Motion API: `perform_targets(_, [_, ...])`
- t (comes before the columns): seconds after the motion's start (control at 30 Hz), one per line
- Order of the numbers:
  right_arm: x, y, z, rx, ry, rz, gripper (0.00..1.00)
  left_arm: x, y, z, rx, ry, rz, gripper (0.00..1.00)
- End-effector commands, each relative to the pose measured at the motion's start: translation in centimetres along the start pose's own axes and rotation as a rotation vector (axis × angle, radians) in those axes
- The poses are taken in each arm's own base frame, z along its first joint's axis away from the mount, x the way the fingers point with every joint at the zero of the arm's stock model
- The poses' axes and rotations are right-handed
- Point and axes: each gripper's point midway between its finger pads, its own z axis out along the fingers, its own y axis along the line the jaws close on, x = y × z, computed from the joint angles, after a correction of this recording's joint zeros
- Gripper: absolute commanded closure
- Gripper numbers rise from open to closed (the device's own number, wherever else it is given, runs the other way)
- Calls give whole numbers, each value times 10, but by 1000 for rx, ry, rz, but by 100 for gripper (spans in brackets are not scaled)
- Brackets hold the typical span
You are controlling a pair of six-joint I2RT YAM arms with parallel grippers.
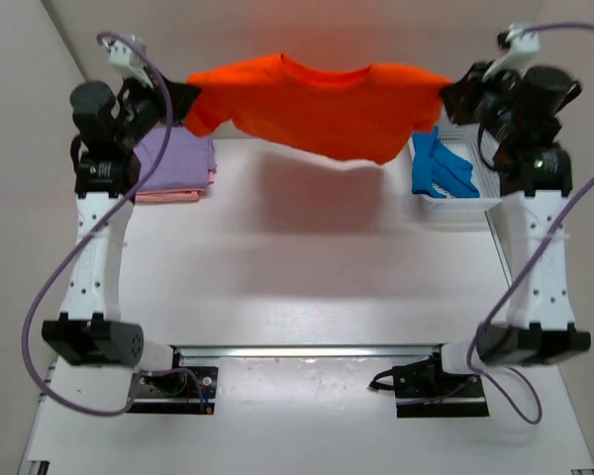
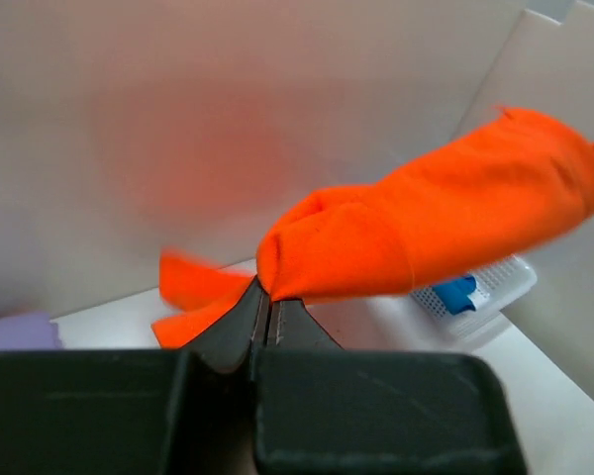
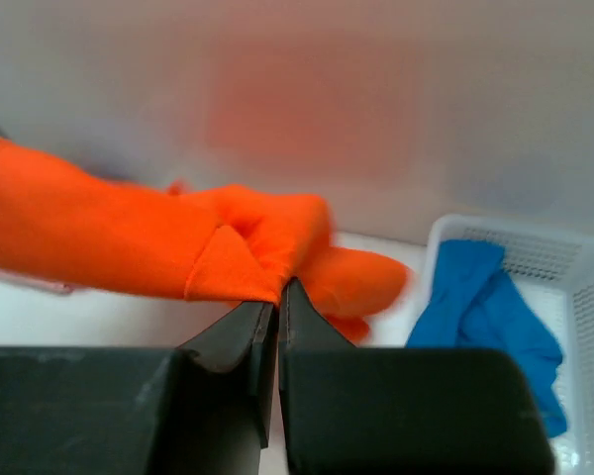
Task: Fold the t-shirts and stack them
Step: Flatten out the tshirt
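An orange-red t-shirt (image 1: pixel 317 104) hangs stretched in the air between both arms, above the far part of the table, its collar uppermost. My left gripper (image 1: pixel 183 97) is shut on its left shoulder; in the left wrist view the cloth (image 2: pixel 426 233) bunches out of the closed tips of that gripper (image 2: pixel 265 294). At the other shoulder my right gripper (image 1: pixel 445 91) is shut too, with the shirt (image 3: pixel 129 237) pinched at its tips (image 3: pixel 279 290). A folded lavender t-shirt (image 1: pixel 173 158) lies on a pink one (image 1: pixel 168 196) at far left. A blue t-shirt (image 1: pixel 441 166) lies in the basket.
A white mesh basket (image 1: pixel 465 205) stands at the far right, under the right arm. The folded pile sits close to the left arm. A metal rail (image 1: pixel 307 350) runs between the arm bases at the near edge. Pale walls close the back and sides.
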Motion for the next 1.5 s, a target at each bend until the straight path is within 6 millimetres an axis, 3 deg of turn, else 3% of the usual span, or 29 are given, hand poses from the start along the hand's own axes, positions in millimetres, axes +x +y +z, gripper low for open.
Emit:
perform_targets(0.0, [100,27,6,-76,218,21,100,66,19,-7,-52,91,-92,100])
perform_targets(0.03, [113,50,-2,-117,240,3,100,81,38,-8,-93,104,-121,96])
perform_targets(0.07, [159,59,-4,-119,326,15,100,117,56,-12,-132,160,-188,78])
perform_targets(0.1, [196,94,-20,-195,392,7,100,144,73,-15,-163,197,-244,65])
perform_targets(0.13, [207,137,-36,-280,393,-12,100,160,86,-16,-177,217,-284,46])
perform_targets(0.17, [247,150,-43,-299,459,-20,100,176,91,-20,-176,240,-326,27])
perform_targets(0.23, [301,227,-80,-509,569,-59,100,179,100,-30,-200,219,-381,1])
perform_targets(0.3, [338,269,-110,-666,645,-52,85,164,99,-34,-216,173,-356,1])
perform_targets(0.37, [350,296,-128,-760,675,-32,62,156,95,-42,-249,175,-323,2])
perform_targets(0.4, [356,302,-132,-785,684,-21,57,151,87,-44,-239,175,-308,1])
perform_targets(0.5, [350,288,-123,-741,657,2,51,176,64,-59,-206,259,-347,1])
perform_targets(0.57, [340,257,-100,-640,617,30,49,201,41,-70,-173,328,-368,1])
perform_targets(0.6, [339,248,-96,-620,611,35,48,225,20,-77,-146,380,-381,1])
perform_targets(0.67, [335,211,-72,-513,607,59,49,273,-22,-95,-96,484,-393,2])
perform_targets(0.7, [337,206,-70,-508,626,67,49,287,-31,-101,-96,514,-403,1])
perform_targets(0.73, [337,192,-60,-467,630,67,49,314,-47,-112,-88,572,-401,1])
perform_targets(0.77, [348,180,-57,-429,669,67,49,323,-65,-116,-51,586,-398,2])
perform_targets(0.83, [353,168,-49,-388,676,49,49,371,-81,-139,-52,685,-463,1])
perform_targets(0.87, [357,165,-48,-378,686,49,49,382,-89,-141,-41,709,-471,1])
perform_targets(0.93, [361,158,-45,-357,674,65,51,403,-95,-152,-60,760,-509,2])
perform_targets(1.03, [366,155,-47,-347,674,112,51,419,-100,-157,-85,795,-511,1])
perform_targets(1.1, [372,153,-46,-334,681,113,51,423,-103,-154,-79,799,-518,1])
perform_targets(1.2, [381,155,-47,-333,697,130,51,453,-114,-157,-89,899,-522,1])
perform_targets(1.47, [383,153,-48,-338,672,174,53,505,-133,-146,-143,1020,-557,1])
